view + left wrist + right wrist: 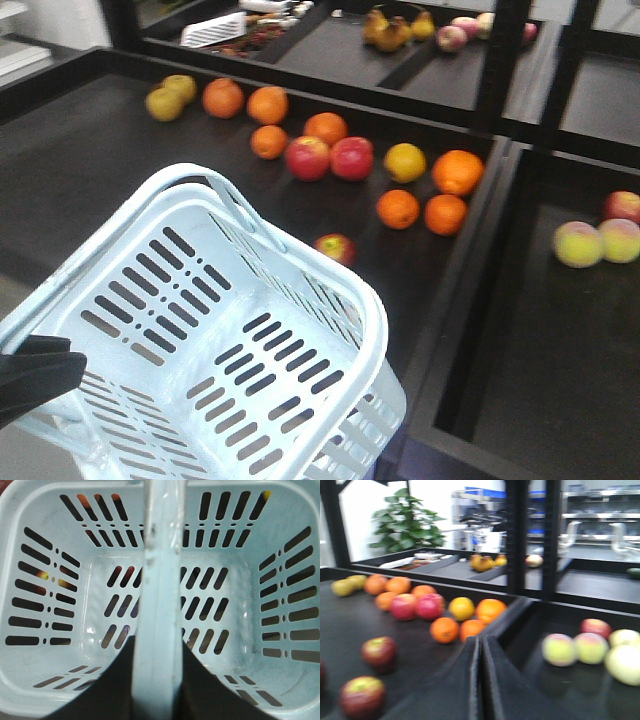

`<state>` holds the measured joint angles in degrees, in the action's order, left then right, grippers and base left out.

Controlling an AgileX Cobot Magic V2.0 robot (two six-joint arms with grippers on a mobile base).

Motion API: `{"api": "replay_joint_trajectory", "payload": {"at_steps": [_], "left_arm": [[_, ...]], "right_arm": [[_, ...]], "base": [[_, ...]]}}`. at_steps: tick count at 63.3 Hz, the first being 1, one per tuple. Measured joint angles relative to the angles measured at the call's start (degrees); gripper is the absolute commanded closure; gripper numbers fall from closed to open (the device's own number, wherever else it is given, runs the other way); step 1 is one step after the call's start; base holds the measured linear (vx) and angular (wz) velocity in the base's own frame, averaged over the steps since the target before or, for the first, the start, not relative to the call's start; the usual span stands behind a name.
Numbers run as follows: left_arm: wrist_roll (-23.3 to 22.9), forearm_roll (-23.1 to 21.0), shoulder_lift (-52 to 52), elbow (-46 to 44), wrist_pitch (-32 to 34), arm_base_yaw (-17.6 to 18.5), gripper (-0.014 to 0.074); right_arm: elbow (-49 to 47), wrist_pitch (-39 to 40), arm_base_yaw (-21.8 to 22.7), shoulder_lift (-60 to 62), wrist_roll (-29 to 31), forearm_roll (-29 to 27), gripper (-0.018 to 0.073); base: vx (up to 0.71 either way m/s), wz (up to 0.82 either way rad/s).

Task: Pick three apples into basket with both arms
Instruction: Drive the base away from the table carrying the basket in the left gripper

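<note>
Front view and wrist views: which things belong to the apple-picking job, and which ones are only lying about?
Job: basket, held by its handle in the left end effector; dark red apples; right end effector, shut.
Lying about: oranges; brighter red apples; pale yellow-green fruit in the next bin.

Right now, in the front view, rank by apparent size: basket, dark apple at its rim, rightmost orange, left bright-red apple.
1. basket, nearest the camera.
2. rightmost orange.
3. left bright-red apple, slightly smaller.
4. dark apple, partly hidden by the rim, so its place against 3 is unsure.
</note>
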<state>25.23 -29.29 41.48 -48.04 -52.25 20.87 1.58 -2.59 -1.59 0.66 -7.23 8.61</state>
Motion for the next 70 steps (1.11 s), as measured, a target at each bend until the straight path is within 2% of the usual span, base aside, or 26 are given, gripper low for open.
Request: {"api": "replay_joint_trajectory", "payload": {"at_steps": [70], "left_arm": [[0.0, 0.0, 0.0, 0.0, 0.0, 0.0, 0.0603]], "right_arm": [[0.0, 0.0, 0.0, 0.0, 0.0, 0.0, 0.0566]], "base": [[-0.19, 0.57]]}}
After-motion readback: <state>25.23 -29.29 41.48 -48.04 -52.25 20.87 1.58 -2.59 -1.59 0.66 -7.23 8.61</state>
